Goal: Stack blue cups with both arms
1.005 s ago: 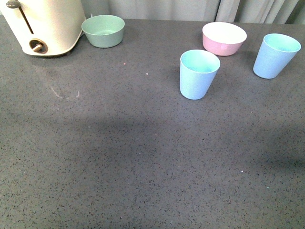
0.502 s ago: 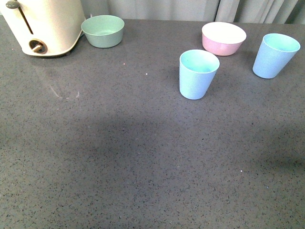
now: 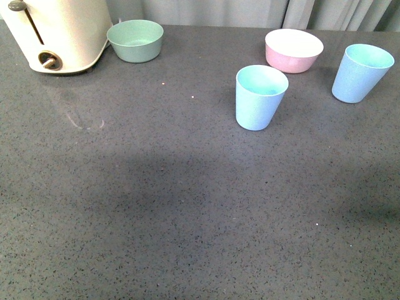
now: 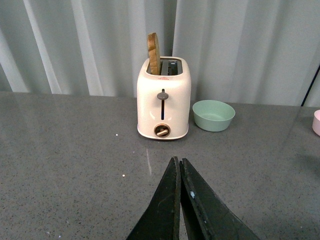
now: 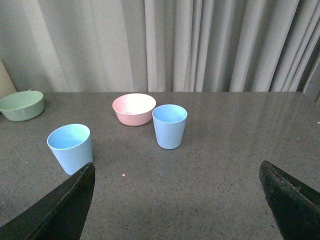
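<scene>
Looking across the grey speckled countertop [image 3: 156,206], we see it run back to a pale pleated curtain [image 5: 200,45] along its far edge. A cream toaster [image 3: 59,31] stands at the far left corner, its lever knob at the top of its slot. The two blue cups both stand upright with their mouths up, well apart from each other and not stacked. The near blue cup [image 3: 260,98] is right of centre and the far blue cup [image 3: 361,74] is close to the right edge. The pink bowl [image 3: 294,51] sits behind the gap between them, touching neither. The green bowl [image 3: 135,40] sits just beside the toaster on its right, and the left wrist view shows a small gap between the two. We find the left gripper [image 4: 178,162] with its fingers pressed together and nothing between them, above bare counter and pointing toward the toaster. The right gripper [image 5: 176,167] has its fingers spread wide, holds nothing, and faces both cups and the pink bowl from a clear distance. A brown slice of toast [image 4: 154,54] stands up out of one toaster slot.
</scene>
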Action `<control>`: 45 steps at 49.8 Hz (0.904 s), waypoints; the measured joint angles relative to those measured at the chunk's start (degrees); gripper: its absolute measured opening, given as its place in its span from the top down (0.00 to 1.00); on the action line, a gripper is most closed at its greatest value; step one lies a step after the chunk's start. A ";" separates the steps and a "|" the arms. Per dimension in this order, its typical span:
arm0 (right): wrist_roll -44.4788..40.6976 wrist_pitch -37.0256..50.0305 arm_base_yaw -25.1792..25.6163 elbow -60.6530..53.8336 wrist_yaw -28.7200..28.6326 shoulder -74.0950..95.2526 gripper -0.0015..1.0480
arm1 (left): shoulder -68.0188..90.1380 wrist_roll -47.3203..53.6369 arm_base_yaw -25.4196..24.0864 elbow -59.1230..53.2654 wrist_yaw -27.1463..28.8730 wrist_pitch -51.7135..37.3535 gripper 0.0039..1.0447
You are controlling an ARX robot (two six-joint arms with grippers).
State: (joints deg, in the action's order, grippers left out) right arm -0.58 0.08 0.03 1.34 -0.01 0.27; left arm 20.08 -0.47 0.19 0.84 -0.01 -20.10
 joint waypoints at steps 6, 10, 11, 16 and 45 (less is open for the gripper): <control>0.00 0.00 0.00 0.02 0.00 0.00 0.09 | -2.25 0.00 0.00 0.00 0.00 2.21 0.99; 0.00 0.00 0.00 0.02 0.02 0.00 0.09 | -4.00 0.00 0.00 0.00 0.00 3.98 0.99; 0.00 0.00 0.00 0.02 0.02 0.00 0.09 | -4.37 0.00 0.00 0.00 0.00 4.35 0.99; 0.00 0.00 0.00 0.02 0.00 0.00 0.09 | -5.97 0.00 0.00 0.00 0.00 5.95 0.99; 0.00 0.00 0.00 0.02 0.02 0.00 0.09 | -19.69 0.02 0.00 0.02 0.00 20.02 0.99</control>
State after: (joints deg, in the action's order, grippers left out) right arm -0.58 0.08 0.03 1.37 0.01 0.27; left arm 0.38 -0.45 0.19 0.86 -0.01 -0.08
